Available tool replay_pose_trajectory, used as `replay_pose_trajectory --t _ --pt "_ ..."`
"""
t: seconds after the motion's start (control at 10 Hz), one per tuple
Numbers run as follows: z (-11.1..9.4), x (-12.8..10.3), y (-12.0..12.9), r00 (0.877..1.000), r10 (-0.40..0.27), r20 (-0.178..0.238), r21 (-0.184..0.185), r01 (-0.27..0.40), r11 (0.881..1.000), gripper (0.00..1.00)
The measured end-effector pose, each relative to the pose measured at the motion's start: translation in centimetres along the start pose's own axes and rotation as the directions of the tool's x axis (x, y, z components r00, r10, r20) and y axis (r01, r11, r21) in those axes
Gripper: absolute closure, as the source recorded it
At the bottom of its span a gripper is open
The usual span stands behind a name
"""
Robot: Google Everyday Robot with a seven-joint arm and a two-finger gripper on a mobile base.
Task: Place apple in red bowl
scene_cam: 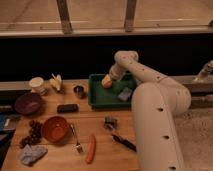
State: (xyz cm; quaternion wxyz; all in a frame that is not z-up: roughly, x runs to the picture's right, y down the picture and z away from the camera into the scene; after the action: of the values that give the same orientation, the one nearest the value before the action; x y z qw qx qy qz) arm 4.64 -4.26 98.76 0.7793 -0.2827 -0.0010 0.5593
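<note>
The apple (106, 83), a small orange-peach ball, lies at the left end of the green tray (102, 101) at the back of the table. My gripper (110, 76) is right above the apple, touching or nearly touching it, at the end of the white arm (150, 95) that reaches in from the right. The red bowl (55, 128) stands empty at the front left of the table, well apart from the gripper.
A grey sponge (124, 94) lies in the tray. A dark purple bowl (28, 102), white cup (36, 85), small can (78, 91), black block (67, 107), grapes (34, 131), cloth (31, 154), fork (76, 140), orange-red sausage-shaped thing (91, 148) and black-handled tool (122, 141) lie around.
</note>
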Motion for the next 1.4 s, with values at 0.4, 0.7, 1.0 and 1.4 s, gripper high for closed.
replay_pose_trajectory --t 0.4,0.7,1.0,1.4 --pt "3.1 -1.2 -0.2 1.000 0.015 0.002 -0.067 -0.015 0.998 0.31" --pt "4.5 -2.9 1.1 1.000 -0.003 0.013 -0.109 0.004 0.994 0.31" --pt "4.9 -2.9 1.5 0.999 -0.032 0.011 -0.127 0.033 0.991 0.50" --pt "3.2 -2.3 1.2 0.999 -0.054 0.009 -0.106 0.055 0.993 0.93"
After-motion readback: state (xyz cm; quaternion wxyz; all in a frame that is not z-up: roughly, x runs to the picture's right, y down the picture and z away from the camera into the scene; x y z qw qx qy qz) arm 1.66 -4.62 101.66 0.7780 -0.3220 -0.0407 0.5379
